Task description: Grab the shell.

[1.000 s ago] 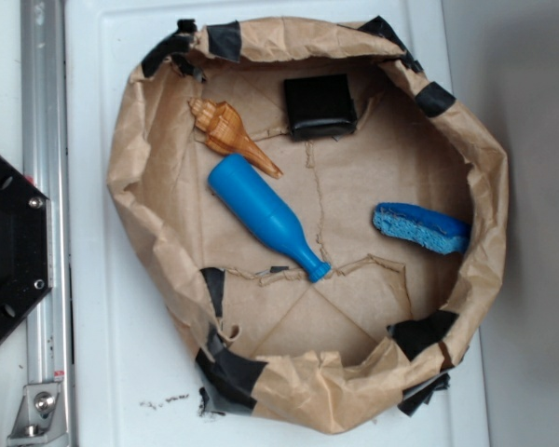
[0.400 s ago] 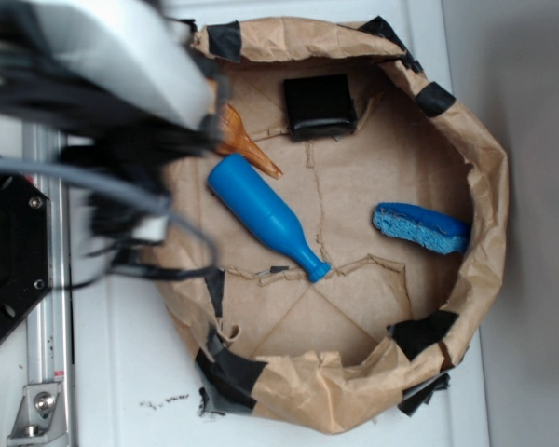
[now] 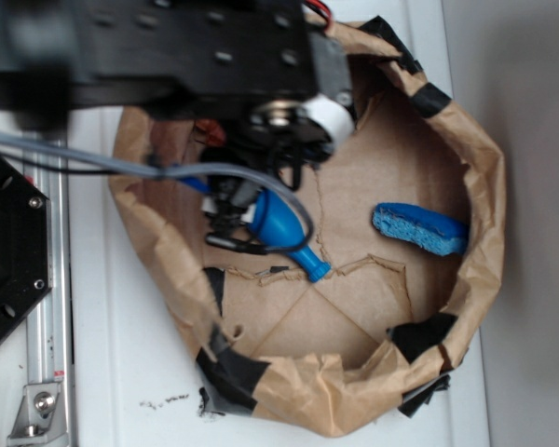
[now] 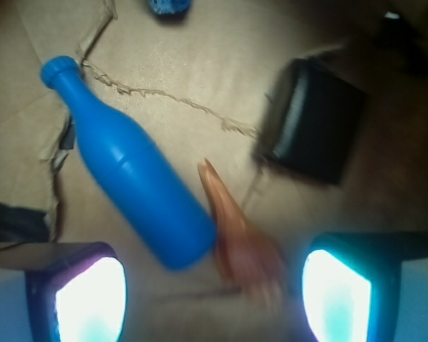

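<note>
While the gripper (image 4: pixel 214 285) hangs spread wide and empty, the small orange-brown spiral shell (image 4: pixel 239 239) lies between its fingers, touching the blue plastic bottle (image 4: pixel 125 167).

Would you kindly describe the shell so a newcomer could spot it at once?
Look inside the brown paper basin, seen from the wrist camera. Between the open gripper fingers, beside the base of the blue bottle, lies the shell. It alone is orange-brown and tapers to a sharp tip; the black block is squarish.
</note>
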`<state>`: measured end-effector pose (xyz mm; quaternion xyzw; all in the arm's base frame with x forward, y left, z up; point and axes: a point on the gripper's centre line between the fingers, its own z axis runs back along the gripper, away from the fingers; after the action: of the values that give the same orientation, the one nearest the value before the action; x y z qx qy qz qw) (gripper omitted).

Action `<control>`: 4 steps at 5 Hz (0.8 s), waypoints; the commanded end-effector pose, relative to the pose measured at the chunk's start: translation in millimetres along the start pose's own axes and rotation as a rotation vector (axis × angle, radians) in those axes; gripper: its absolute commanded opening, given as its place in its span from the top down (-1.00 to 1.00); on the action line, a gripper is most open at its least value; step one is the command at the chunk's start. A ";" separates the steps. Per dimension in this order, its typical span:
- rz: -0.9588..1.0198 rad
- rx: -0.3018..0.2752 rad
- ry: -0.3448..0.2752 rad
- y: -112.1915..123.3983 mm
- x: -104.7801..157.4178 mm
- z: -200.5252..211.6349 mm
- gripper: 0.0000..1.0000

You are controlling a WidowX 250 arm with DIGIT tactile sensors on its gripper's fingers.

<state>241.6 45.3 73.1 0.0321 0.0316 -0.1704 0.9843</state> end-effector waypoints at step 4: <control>-0.263 0.152 0.039 16.2 -14.5 -81.4 -1.00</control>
<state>224.2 72.2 8.7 0.1046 0.0565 -0.3132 0.9422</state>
